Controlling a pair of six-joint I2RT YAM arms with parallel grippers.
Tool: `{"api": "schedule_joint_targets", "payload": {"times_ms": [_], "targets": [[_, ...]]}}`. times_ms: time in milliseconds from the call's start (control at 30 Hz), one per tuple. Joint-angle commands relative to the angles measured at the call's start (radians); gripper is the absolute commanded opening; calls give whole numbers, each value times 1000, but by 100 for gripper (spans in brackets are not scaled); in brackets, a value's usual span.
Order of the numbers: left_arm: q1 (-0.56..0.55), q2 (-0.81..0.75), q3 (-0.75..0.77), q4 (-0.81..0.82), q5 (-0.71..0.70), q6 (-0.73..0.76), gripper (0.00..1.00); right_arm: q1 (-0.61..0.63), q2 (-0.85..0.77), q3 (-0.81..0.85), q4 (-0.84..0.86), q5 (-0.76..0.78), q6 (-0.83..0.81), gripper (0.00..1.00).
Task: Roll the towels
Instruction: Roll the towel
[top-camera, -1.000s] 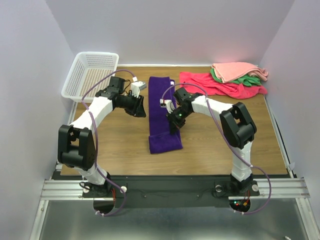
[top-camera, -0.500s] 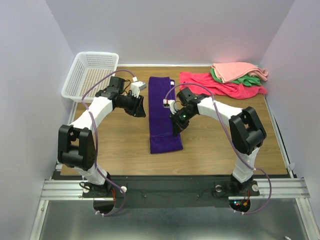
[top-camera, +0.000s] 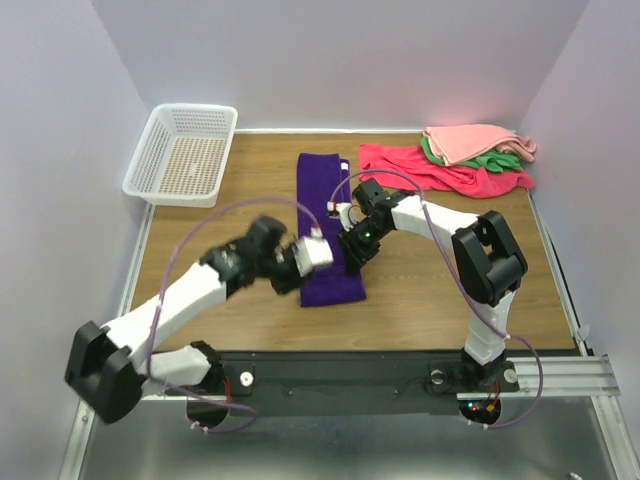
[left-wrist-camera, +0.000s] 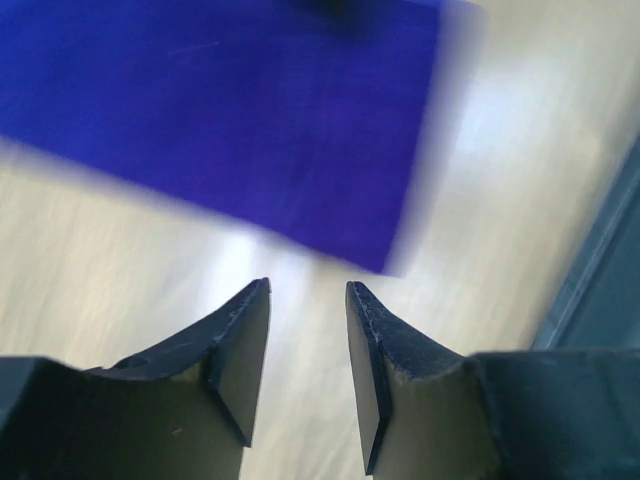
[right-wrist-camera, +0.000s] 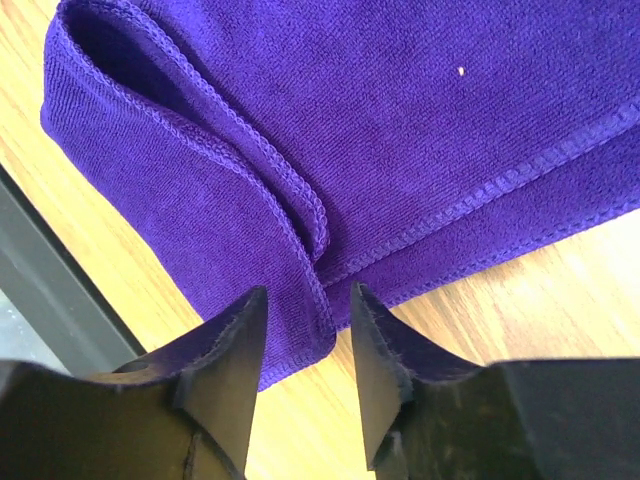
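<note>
The deep purple towel lies lengthwise on the table, its near end folded back on itself. My right gripper is open at the towel's right edge near that fold, and its jaws straddle the folded corner. My left gripper is blurred. It is open and empty above bare wood, just left of the towel's near corner. Red, salmon-pink and green towels lie heaped at the back right.
A white mesh basket stands at the back left corner. The table's dark front rail runs close to the towel's near end. Purple walls close in both sides and the back.
My left arm has swung from the back, near the basket, down to the towel's near left corner. My right gripper has barely moved at the towel's right edge.
</note>
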Motion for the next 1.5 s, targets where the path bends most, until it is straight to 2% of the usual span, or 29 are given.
{"api": "schedule_joint_targets", "payload": {"times_ms": [0, 67, 100, 133, 167, 333, 367, 600, 800, 867, 933, 967, 1067, 1200, 1300, 1433, 1467], "targets": [[-257, -151, -148, 90, -261, 66, 47, -10, -3, -9, 14, 8, 40, 45], [-362, -133, -175, 130, -331, 27, 47, -25, 2, -9, 16, -32, 56, 46], [-384, -85, -172, 153, -377, 13, 46, -45, -1, -6, 16, -49, 70, 52], [-425, -58, -163, 166, -390, -9, 45, -56, -6, -4, 14, -89, 76, 66], [-449, -31, -159, 192, -411, -26, 44, -65, -12, -1, 17, -100, 83, 72], [-582, 96, -175, 288, -528, -46, 41, -94, -73, -3, 19, -120, 99, 77], [-593, 111, -179, 304, -536, -46, 41, -99, -84, -7, 21, -124, 102, 84], [-615, 228, -145, 384, -575, -17, 39, -197, -179, -45, 31, -161, 94, 88], [-615, 306, -159, 427, -594, 0, 36, -232, -292, -85, 50, -170, 79, 88], [-615, 320, -169, 430, -595, 2, 31, -234, -326, -96, 59, -172, 76, 88], [-613, 322, -168, 427, -585, -3, 23, -235, -348, -104, 65, -169, 76, 86], [-615, 316, -165, 421, -574, -10, 12, -238, -361, -111, 73, -164, 74, 85], [-590, 289, -139, 369, -476, -23, 0, -254, -424, -153, 97, -149, 59, 85], [-488, 295, -68, 237, -220, 5, 0, -267, -480, -176, 97, -104, 41, 84], [-434, 321, 8, 134, -87, 54, 0, -271, -516, -191, 97, -97, 21, 85], [-400, 325, 62, 94, -91, 79, 0, -272, -533, -204, 96, -95, 16, 85], [-400, 317, 62, 89, -91, 88, 4, -274, -535, -205, 96, -95, 18, 85]]}}
